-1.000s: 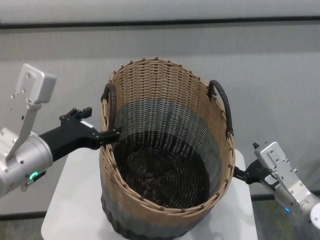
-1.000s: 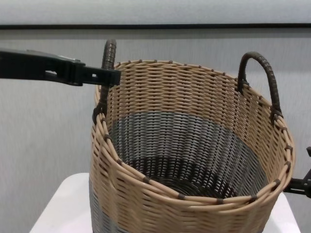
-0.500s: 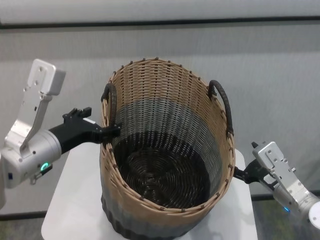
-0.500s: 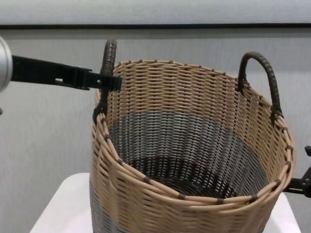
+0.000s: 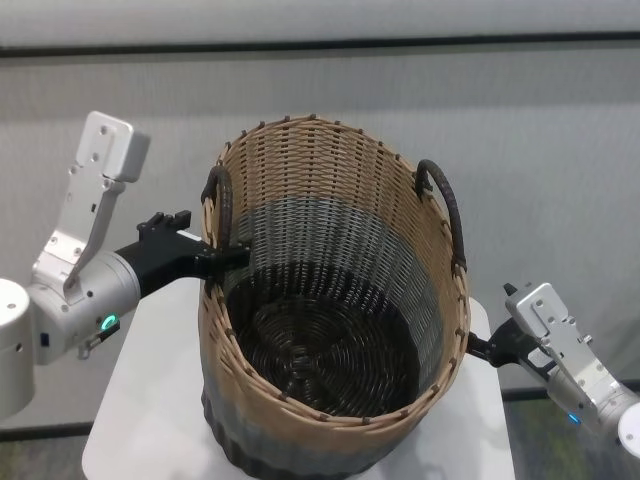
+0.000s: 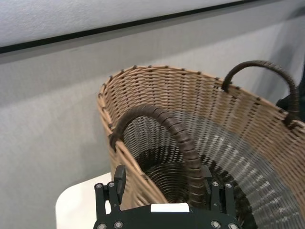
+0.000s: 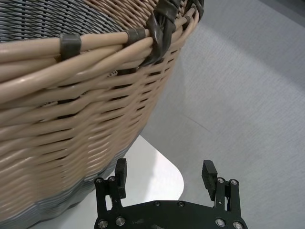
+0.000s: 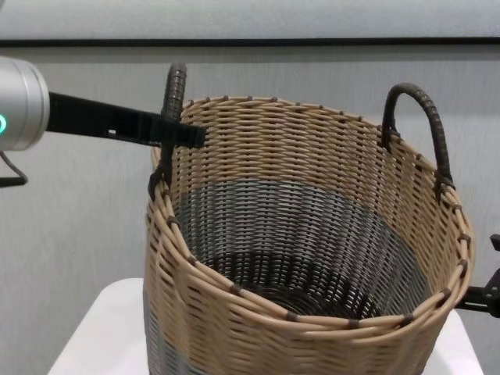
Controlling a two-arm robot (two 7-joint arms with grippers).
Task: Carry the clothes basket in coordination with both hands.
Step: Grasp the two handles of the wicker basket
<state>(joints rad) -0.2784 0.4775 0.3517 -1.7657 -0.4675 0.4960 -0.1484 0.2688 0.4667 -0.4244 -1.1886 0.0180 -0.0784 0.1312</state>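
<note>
The left gripper (image 6: pixel 162 188) has slid its wide-open jaws astride the wicker basket's (image 5: pixel 330 310) left handle (image 6: pixel 169 131); right gripper (image 7: pixel 165 177) waits open.

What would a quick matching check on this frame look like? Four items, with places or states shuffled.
Items:
1. left gripper
2. right gripper
3. right handle
4. white table

States:
A. under the clothes basket
B. open, one finger on each side of the left handle
C. bare, with nothing around it
D. open, low beside the basket's outer wall, nothing between its fingers

Pairs: 1-B, 2-D, 3-C, 4-A
</note>
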